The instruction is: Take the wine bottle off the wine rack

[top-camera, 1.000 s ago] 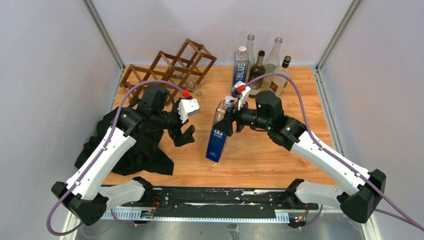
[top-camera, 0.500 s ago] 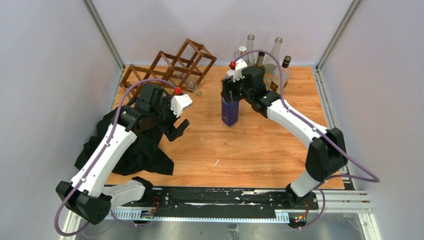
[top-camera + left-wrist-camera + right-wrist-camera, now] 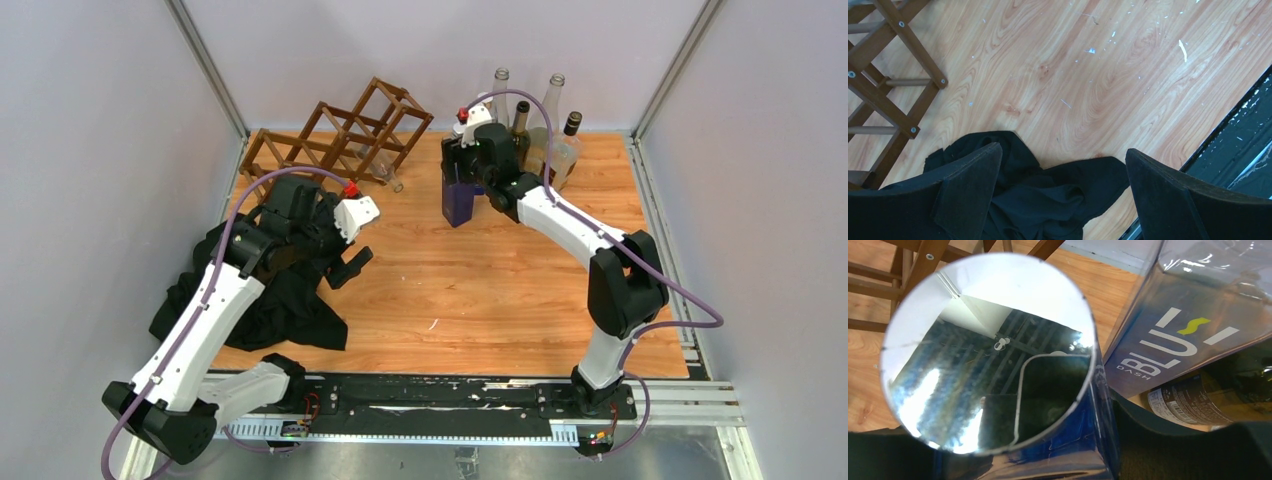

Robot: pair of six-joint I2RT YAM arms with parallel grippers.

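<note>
Top external: left pincer (image 3: 358, 240) now spread wide and empty, pulled back over the black cloth (image 3: 270, 300) at left centre. Right pincer (image 3: 463, 150) is clamped on the blue bottle (image 3: 458, 200), which went from mid-desk (image 3: 500, 290) to upper centre and stands beside the back bottle row (image 3: 545, 130). Likely set-down, release pending. Wine rack (image 3: 340, 135) is upper left, and a clear bottle (image 3: 383, 170) seemingly remains in it. Right wrist reads "DASH BLU" on the neighbouring blue pack (image 3: 1188, 330). The dark bottle (image 3: 1188, 405) label is unreadable.

Noted dark brown slatted wine rack (image 3: 340, 135) at far left, diamond-shaped cells. Seen blue bottle (image 3: 457, 203) upright to its right, apart.
</note>
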